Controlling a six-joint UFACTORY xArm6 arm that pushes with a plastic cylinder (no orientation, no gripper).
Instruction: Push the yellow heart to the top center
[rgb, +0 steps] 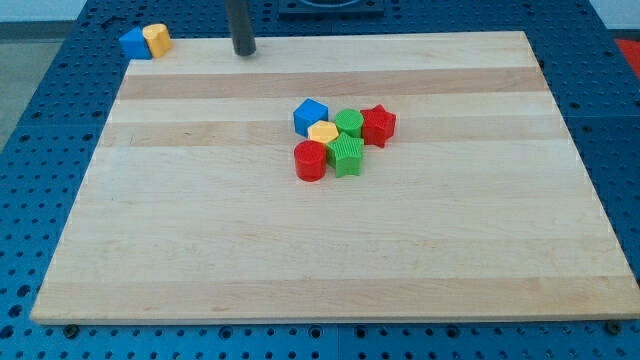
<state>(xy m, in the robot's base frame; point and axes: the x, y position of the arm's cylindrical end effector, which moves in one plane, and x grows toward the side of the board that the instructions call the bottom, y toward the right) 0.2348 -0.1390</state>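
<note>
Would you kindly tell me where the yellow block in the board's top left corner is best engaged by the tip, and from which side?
There is no hand, so push only. My tip stands to the right of the yellow block; its left face touches the blue block. I would probably circle round and press its lower-left edge, driving it rightwards.

Pale wooden board (200, 250), six-block cluster (340, 140) near centre, blue block (134, 43) and yellow block (158, 38) top-left.

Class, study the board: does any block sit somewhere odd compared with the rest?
Yes. A blue block and a yellow block sit touching at the board's top-left corner, at its very edge, far from the central cluster. My tip rests near the top edge, to their right.
</note>
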